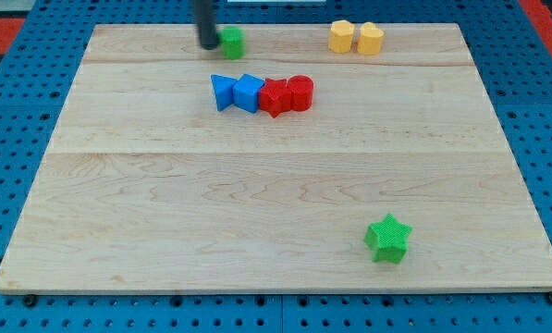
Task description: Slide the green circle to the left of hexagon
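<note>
The green circle [232, 40] sits near the board's top edge, left of centre. My tip [207, 43] is right against its left side, touching or nearly so. The yellow hexagon [341, 36] sits near the top edge to the right, with a yellow heart [370, 39] touching its right side. The green circle is well to the left of the hexagon, with a wide gap between them.
A row of blocks lies below the green circle: a blue triangle-like block [223, 92], a blue cube [249, 92], a red star [275, 97] and a red cylinder [300, 92]. A green star [387, 238] sits at the lower right. The wooden board [257, 203] lies on a blue pegboard.
</note>
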`<action>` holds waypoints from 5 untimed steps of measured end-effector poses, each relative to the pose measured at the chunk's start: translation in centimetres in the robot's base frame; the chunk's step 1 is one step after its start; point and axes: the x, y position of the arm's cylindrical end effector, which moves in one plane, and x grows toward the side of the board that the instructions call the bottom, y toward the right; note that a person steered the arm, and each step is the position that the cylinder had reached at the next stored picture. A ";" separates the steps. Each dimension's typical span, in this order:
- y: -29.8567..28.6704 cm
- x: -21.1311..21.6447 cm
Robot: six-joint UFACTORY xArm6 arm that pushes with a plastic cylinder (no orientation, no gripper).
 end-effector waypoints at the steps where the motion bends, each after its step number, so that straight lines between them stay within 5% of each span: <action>1: 5.6 0.0; 2: 9.7 0.0; 4: 7.7 2.7; 5: 19.8 3.1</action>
